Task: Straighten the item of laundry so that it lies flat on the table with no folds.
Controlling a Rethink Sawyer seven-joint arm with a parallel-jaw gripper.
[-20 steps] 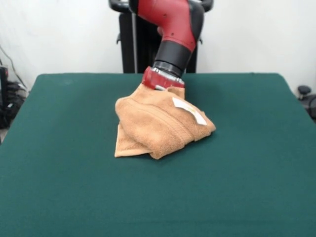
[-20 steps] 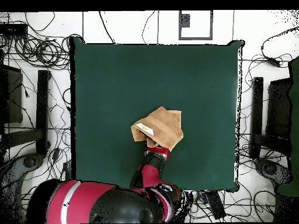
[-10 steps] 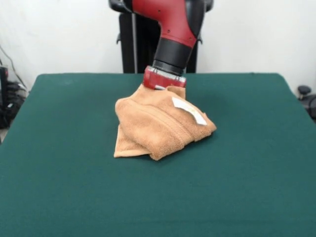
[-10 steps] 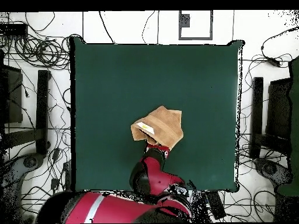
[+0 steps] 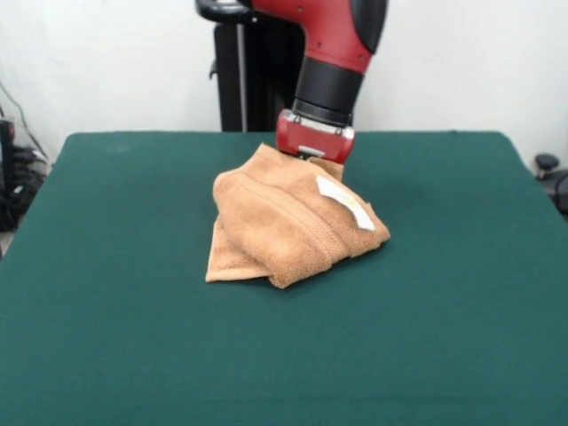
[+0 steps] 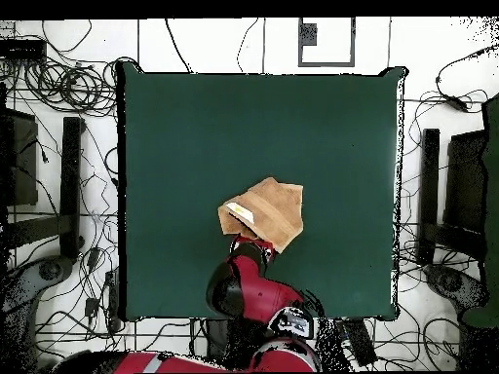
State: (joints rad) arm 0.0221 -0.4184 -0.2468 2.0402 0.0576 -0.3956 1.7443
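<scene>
- The gripper [image 5: 312,156] sits at the end of the red and black arm [image 5: 333,53], just above the middle of the front view, pressed down against the rear top edge of the hand towel [image 5: 288,222]. Its fingers are hidden behind the red wrist collar and the cloth, so I cannot tell how far apart they stand or whether they have hold of the fabric.
- In the overhead view the gripper [image 6: 250,242] meets the lower edge of the hand towel [image 6: 264,211], with the arm [image 6: 251,287] running off toward the bottom of the frame.
- The towel is a bunched, folded heap, light orange-tan terry, roughly in the centre of the front view; one thick fold rolls across its front, and a flatter corner sticks out at the lower left.
- A small white tag [image 5: 346,202] lies on top of the heap toward its right side, just below the gripper.
- The dark green table [image 5: 115,337] spreads wide on all sides of the towel.
</scene>
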